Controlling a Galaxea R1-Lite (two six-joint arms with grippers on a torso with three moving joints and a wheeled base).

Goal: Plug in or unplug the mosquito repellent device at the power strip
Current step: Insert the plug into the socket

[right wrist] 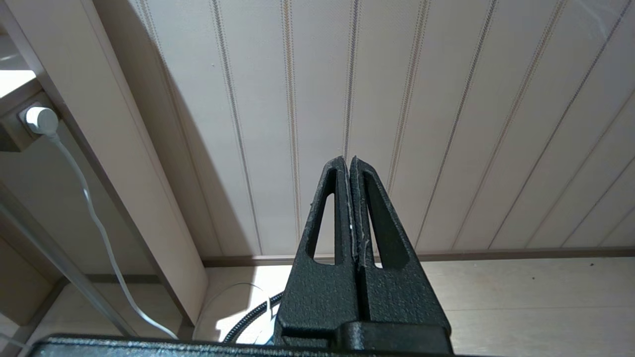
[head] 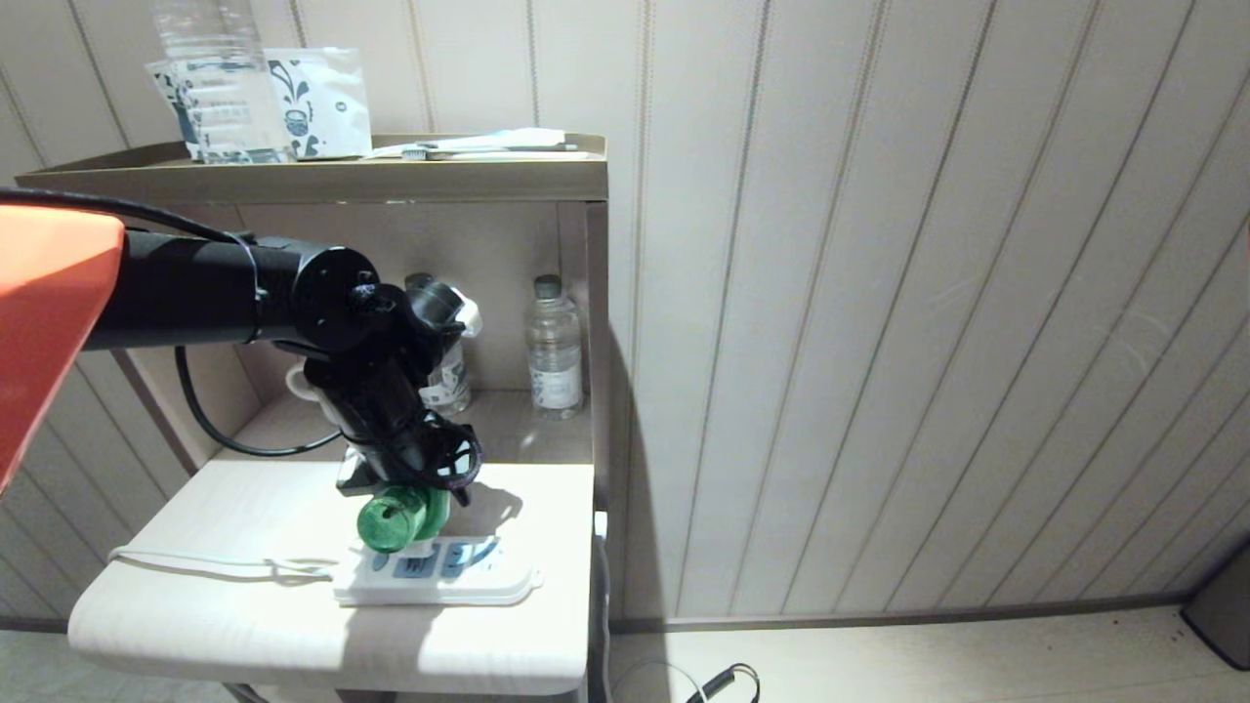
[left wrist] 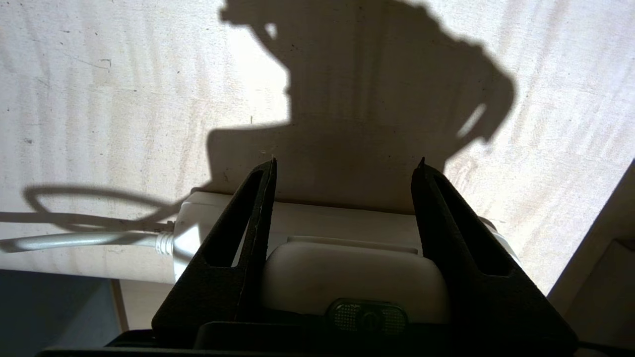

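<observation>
Gripping: the left gripper (head: 405, 503) has its two black wedge-shaped fingers (left wrist: 238, 258) partway apart and pressed against either side of the wide white cap of the mosquito repellent device (left wrist: 347, 282), a small translucent green bottle seen in the head view lying nearly level with its base toward the camera.
Cord: the thin white cord (head: 195, 564) trails off the strip's left end across the pale shelf top (head: 244, 508), well apart from the gripper.
Strip: the long flat white plastic power strip (head: 439, 581) with bluish sockets lies near the front edge of the shelf top, directly under the device; whether the pins are seated cannot be told.
Step in hand: judged to be moving the device straight in or out of a socket.
Doing it well: the travel should stay square to the strip's face, since a tilt would likely bind the pins or drag the loose strip along.
Right gripper (right wrist: 349, 208): fingers pressed together, empty, parked facing the panelled wall (right wrist: 446, 124).
</observation>
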